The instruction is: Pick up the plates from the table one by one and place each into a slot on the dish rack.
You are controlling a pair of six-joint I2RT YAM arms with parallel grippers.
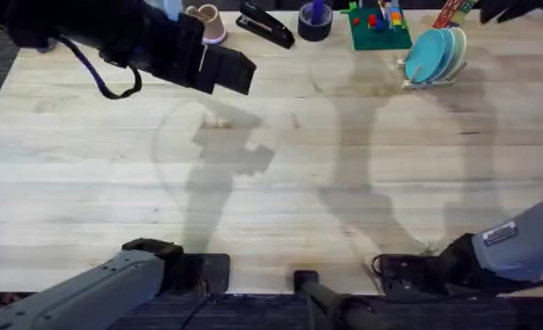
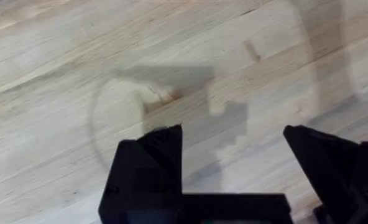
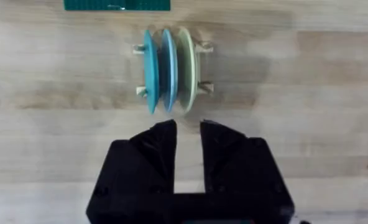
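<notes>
Three plates stand on edge side by side in the dish rack (image 1: 429, 83) at the table's far right: a teal one (image 3: 150, 71), a blue one (image 3: 168, 68) and a cream one (image 3: 185, 65). In the overhead view the teal plate (image 1: 427, 57) faces front and the cream plate (image 1: 458, 44) is behind. My right gripper (image 3: 188, 134) hovers short of the rack (image 3: 138, 91), open by a narrow gap and holding nothing. My left gripper (image 2: 230, 146) is wide open over bare table wood (image 2: 59, 74), high up at the far left (image 1: 235, 71).
Along the far edge are a pink cup (image 1: 207, 23), a black stapler (image 1: 265, 25), a dark blue roll (image 1: 315, 20) and a green baseplate with bricks (image 1: 379, 29) just left of the rack. The table (image 1: 281, 183) stretches wide in the middle and front.
</notes>
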